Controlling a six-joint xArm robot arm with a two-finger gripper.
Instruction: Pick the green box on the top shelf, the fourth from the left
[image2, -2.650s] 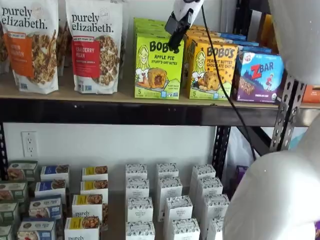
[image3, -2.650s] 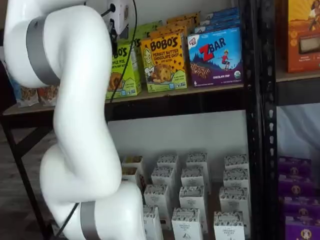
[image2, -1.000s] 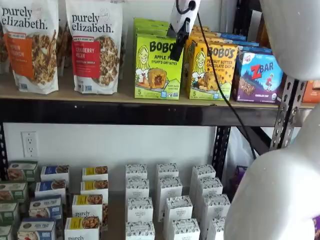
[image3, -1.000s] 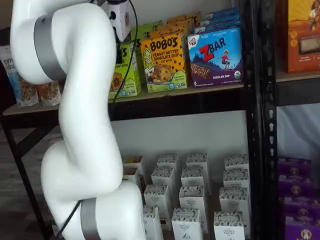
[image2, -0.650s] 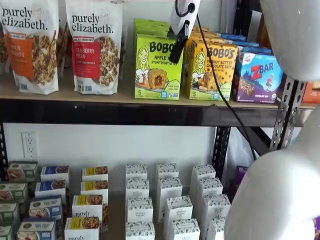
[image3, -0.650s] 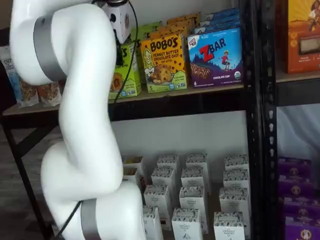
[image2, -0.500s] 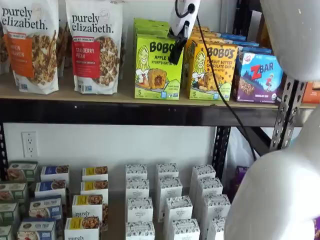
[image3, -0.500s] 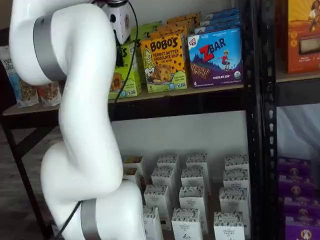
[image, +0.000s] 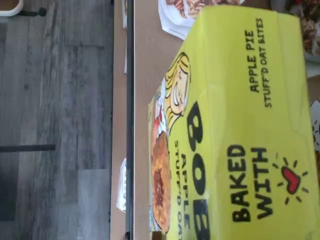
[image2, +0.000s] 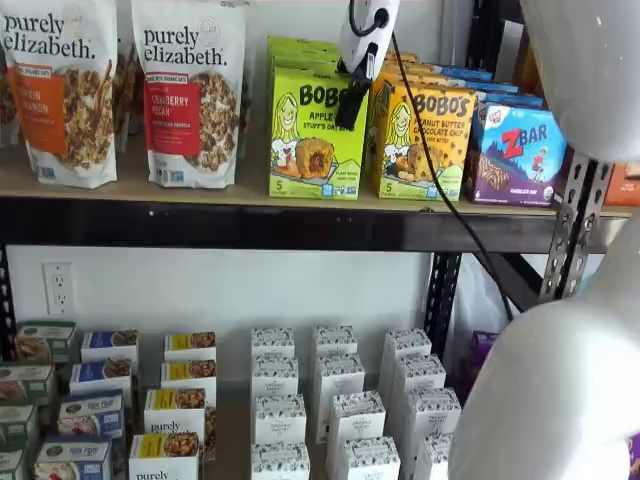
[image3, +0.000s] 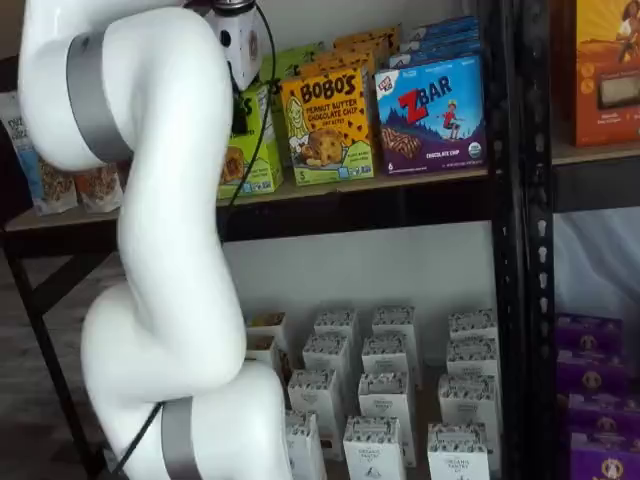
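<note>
The green box (image2: 312, 140) is a lime-green Bobo's Apple Pie carton standing upright on the top shelf (image2: 200, 190), with more green cartons behind it. It also shows in a shelf view (image3: 252, 150), half hidden by the arm. My gripper (image2: 352, 102) hangs at the box's upper right corner; only one black finger shows, side-on, between the green box and the orange Bobo's box. In a shelf view the finger (image3: 240, 110) lies against the box's top front. The wrist view is turned on its side and is filled by the green box (image: 240, 125), very close.
Purely Elizabeth granola bags (image2: 190, 90) stand left of the green box. An orange Bobo's peanut butter box (image2: 425, 140) and a blue ZBar box (image2: 515, 150) stand right of it. Small white cartons (image2: 340, 400) fill the lower shelf. My white arm (image3: 160, 250) covers the left.
My gripper came down from above the box's top to its upper right corner, then held almost still over the last half second. The green box has not visibly moved.
</note>
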